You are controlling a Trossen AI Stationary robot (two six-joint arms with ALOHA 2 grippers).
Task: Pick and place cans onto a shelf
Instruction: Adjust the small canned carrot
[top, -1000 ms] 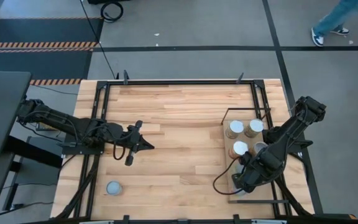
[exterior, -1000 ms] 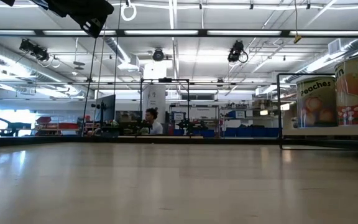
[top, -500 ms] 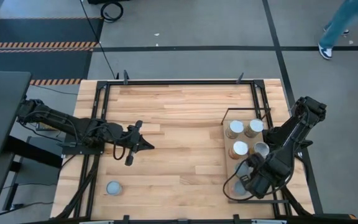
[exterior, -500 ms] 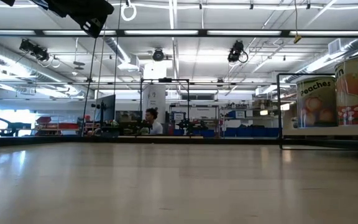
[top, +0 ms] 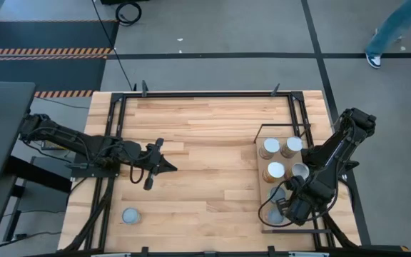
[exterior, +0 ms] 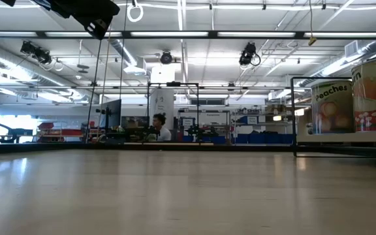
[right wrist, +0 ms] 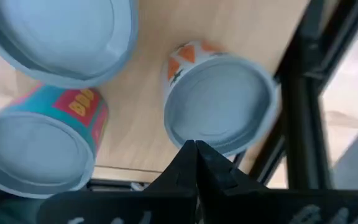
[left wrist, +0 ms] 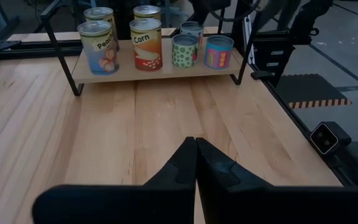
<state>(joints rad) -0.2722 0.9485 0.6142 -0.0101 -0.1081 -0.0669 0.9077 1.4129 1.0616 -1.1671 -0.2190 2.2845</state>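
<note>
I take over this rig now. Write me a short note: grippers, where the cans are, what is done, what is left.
Left gripper: shut, empty, above the middle-left of the table, waiting.
Right gripper: shut, empty, just above the cans on the near end of the shelf.
Cans: seven stand on the shelf, among them peaches and corn. One can stands alone at the table's front left.
Done: seven cans placed.
Left: the lone can, which looks nearer to the left arm.
</note>
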